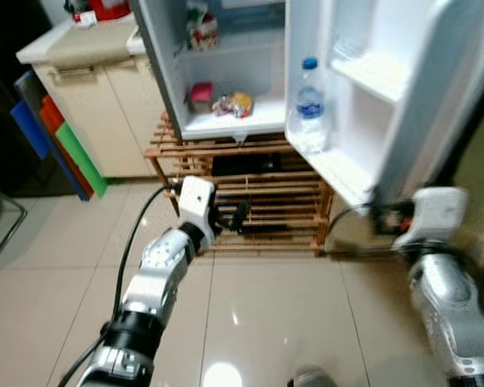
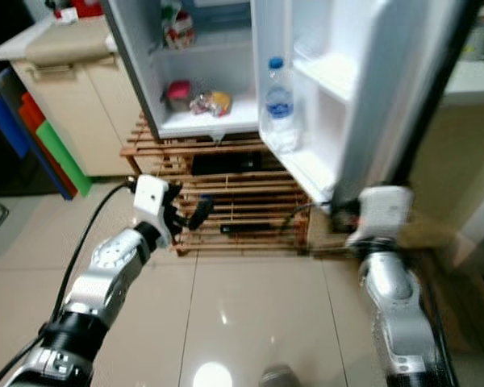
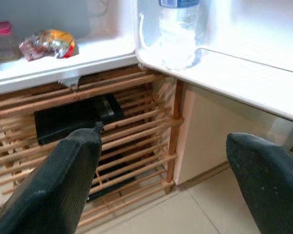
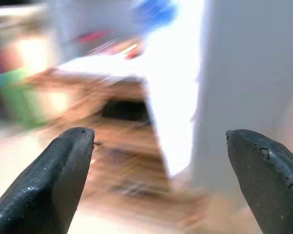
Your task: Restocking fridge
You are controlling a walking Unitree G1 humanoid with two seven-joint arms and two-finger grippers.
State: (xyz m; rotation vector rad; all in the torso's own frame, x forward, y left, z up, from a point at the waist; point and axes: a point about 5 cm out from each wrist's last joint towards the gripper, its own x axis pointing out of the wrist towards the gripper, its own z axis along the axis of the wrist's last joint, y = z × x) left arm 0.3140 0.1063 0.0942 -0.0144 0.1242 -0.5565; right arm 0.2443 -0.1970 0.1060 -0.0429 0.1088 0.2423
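The fridge (image 1: 226,125) stands open on a wooden slatted rack (image 1: 250,153). Its door (image 1: 403,121) is swung out to the right and holds a blue-capped water bottle (image 1: 310,105) in its lowest shelf. On the fridge's bottom shelf lie a red-lidded container (image 1: 200,95) and a snack packet (image 1: 234,104); another packet (image 1: 202,28) sits one shelf up. My left gripper (image 1: 232,219) is open and empty, low in front of the rack. My right gripper (image 1: 381,214) is also open and empty, just below the door's lower corner. The right wrist view is blurred.
A black flat item (image 1: 246,164) lies inside the rack. A beige cabinet (image 1: 89,97) stands at the left, with blue, orange and green boards (image 1: 64,145) leaning against it. Glossy tiled floor (image 1: 266,322) stretches before me. A counter (image 2: 476,76) stands behind the door.
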